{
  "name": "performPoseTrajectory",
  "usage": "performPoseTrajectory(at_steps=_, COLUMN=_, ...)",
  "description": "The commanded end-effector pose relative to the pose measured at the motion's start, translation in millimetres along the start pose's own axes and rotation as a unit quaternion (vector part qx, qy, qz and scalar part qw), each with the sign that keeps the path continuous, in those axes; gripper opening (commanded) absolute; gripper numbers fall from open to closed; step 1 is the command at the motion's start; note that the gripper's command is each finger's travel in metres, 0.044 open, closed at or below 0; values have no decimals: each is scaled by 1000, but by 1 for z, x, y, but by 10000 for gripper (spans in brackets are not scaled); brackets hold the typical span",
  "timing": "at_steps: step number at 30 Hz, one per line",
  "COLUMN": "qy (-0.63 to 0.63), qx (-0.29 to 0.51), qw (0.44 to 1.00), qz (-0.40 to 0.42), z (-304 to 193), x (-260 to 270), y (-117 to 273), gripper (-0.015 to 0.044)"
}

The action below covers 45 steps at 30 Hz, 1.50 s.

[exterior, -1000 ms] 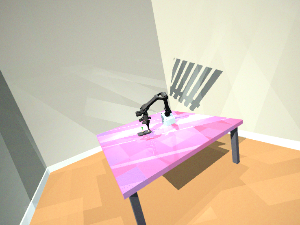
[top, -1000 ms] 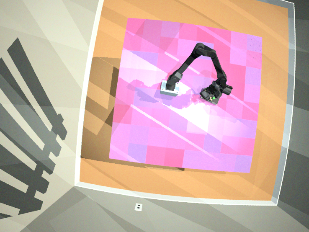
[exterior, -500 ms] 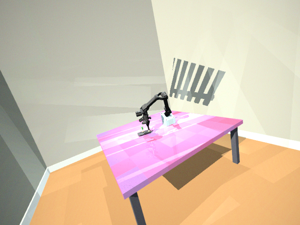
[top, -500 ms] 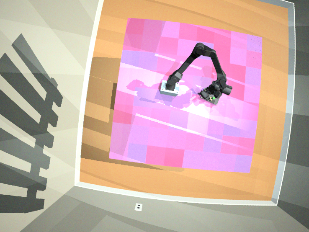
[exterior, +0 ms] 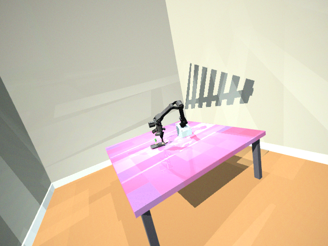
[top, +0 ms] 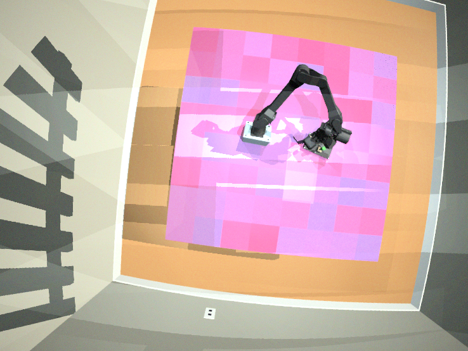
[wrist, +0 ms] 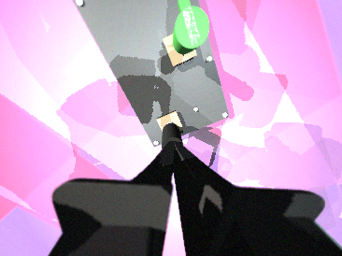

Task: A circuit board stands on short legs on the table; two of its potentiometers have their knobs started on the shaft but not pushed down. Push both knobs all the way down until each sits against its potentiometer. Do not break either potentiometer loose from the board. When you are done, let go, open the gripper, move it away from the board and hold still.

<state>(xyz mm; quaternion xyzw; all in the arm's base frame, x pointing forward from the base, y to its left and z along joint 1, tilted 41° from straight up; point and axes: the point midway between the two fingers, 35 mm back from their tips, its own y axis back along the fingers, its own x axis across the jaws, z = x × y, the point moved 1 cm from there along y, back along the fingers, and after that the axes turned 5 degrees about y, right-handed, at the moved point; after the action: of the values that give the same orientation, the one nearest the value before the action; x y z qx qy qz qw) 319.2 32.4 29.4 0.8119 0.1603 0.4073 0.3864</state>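
Green knob (top: 323, 148) (exterior: 155, 139) (wrist: 192, 27): stood ahead of gripper (top: 300, 141) (exterior: 162, 143) (wrist: 173, 146) | Fingers: narrow, together | Tan potentiometer (wrist: 168, 120): just beyond fingertips

One green knob (exterior: 155, 139) (wrist: 192, 28), two tan potentiometers (wrist: 178, 56), one circuit board (top: 319, 153) (exterior: 156, 146) (wrist: 140, 59).

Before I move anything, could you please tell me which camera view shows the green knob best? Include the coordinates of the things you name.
The wrist view: the green knob (top: 323, 148) (exterior: 155, 139) (wrist: 192, 27) appears large there, above its tan potentiometer (wrist: 179, 55). The top view shows a small green spot, the exterior view a tiny upright one.
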Motion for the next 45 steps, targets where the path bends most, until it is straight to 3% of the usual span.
performPoseTrajectory(at_steps=1, qy=2, qx=2, qw=1000, qz=0, z=-1, x=2, y=-6, gripper=0)
performPoseTrajectory(at_steps=45, qy=2, qx=3, qw=1000, qz=0, z=-1, x=2, y=-17, gripper=0)
